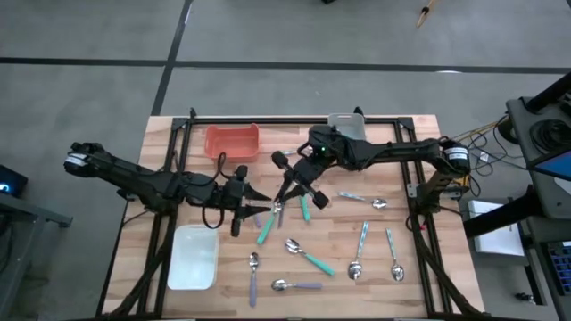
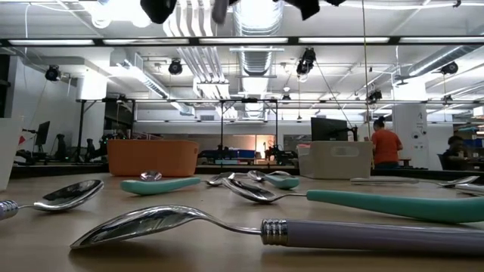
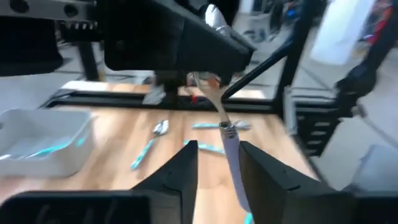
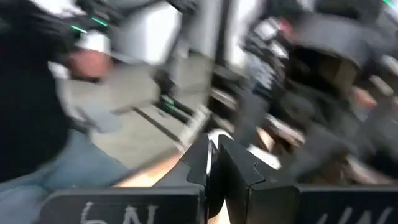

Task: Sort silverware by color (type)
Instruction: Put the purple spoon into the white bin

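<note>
From overhead I have both arms meeting over the middle of the table (image 1: pixel 393 276). My right claw (image 1: pixel 287 189) is clamped on the bowl end of a lavender-handled spoon (image 1: pixel 278 212); in the right wrist view the two fingers (image 4: pixel 200 163) are pressed together with a sliver of shiny metal between them. The spoon hangs handle-down, and in the left wrist view I see its handle dropping into the gap between my left claw (image 3: pixel 217 163) and its spread fingers, which stand apart on either side of it without touching as far as I can tell. From above, the left claw (image 1: pixel 259 207) sits just beside the right one, pointing toward it. The rest of the silverware lies scattered on the wood: a teal spoon (image 1: pixel 266 229) near the left claw, another teal spoon (image 1: pixel 309 256) toward the front, a purple spoon (image 1: pixel 297 285) and a second purple one (image 1: pixel 253 276) near the front edge, and pale-handled spoons (image 1: pixel 359 251) on the right side. An orange tray (image 1: pixel 232 141) sits at the back left, a grey tray (image 1: pixel 346 125) at the back centre, and a white tray (image 1: pixel 193 257) at the front left; in the left wrist view the grey tray (image 3: pixel 43 138) holds a teal-handled piece.
</note>
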